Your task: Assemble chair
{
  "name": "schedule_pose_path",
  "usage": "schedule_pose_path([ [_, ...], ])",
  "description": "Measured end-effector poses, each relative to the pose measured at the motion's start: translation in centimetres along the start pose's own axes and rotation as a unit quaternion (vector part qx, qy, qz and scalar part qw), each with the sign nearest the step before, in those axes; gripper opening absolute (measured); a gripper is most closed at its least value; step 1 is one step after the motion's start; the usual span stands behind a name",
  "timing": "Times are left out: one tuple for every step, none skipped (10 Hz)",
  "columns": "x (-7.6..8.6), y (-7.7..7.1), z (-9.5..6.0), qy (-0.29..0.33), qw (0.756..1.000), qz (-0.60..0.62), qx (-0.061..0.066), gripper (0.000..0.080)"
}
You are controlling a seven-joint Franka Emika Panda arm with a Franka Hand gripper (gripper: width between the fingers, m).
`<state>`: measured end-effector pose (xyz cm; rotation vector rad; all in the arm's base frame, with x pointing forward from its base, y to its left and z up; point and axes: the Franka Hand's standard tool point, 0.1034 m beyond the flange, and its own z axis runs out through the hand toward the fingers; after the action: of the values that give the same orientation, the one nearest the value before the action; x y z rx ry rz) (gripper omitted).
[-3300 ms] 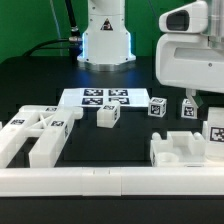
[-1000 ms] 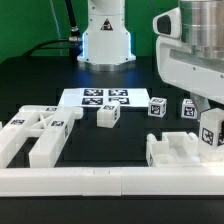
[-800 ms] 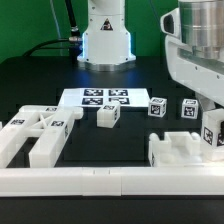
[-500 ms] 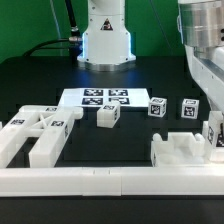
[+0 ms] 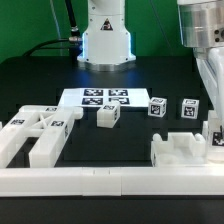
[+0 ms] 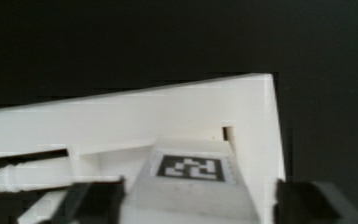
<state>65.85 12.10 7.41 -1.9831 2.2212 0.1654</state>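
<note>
Arm (image 5: 205,30) has turned its hand since approx. 1 s ago: its large white wrist housing no longer fills the upper-right corner, and the seat block (image 5: 180,150) sits slightly further right than before. Gripper (image 6: 197,205): jaws partly closed, one dark finger (image 6: 91,200) on each side of the tagged chair part (image 6: 202,120). As far as the wrist view shows, both fingers press on it, so a grip is likely. Part pos.: at the exterior view's right edge, just beside the seat block and partly cut off by the frame; contact betw. the two cannot be told. Wrist view also shows a square tag (image 6: 194,167) on the part and a round peg (image 6: 25,177) projecting from one side. Other items, exterior view: cube A (image 5: 108,116), cube B (image 5: 158,107) and cube C (image 5: 191,107) stand apart on the black table (image 5: 30,85), behind the seat block. Marker board (image 5: 105,97) lies flat at centre. Grouped white parts (image 5: 35,135) sit at the exterior view's left, near the front rail (image 5: 100,181).
</note>
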Motion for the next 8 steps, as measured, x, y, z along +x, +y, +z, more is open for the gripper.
schedule_pose_path([
  [0.08, 0.55, -0.40, -0.001, 0.997, -0.061, -0.045, 0.0594],
  [-0.16, -0.33, -0.79, -0.005, 0.994, -0.099, -0.043, 0.0632],
  [-0.13, -0.26, -0.66, -0.006, 0.991, -0.128, -0.042, 0.0632],
  [-0.07, -0.26, -0.64, -0.008, 0.982, -0.182, -0.042, 0.0646],
  [-0.05, -0.27, -0.64, -0.010, 0.972, -0.233, -0.042, 0.0649],
  [-0.05, -0.27, -0.64, -0.011, 0.965, -0.260, -0.041, 0.0649],
  [-0.03, -0.27, -0.64, -0.013, 0.956, -0.290, -0.041, 0.0649],
  [0.00, -0.27, -0.64, -0.015, 0.940, -0.338, -0.040, 0.0649],
])
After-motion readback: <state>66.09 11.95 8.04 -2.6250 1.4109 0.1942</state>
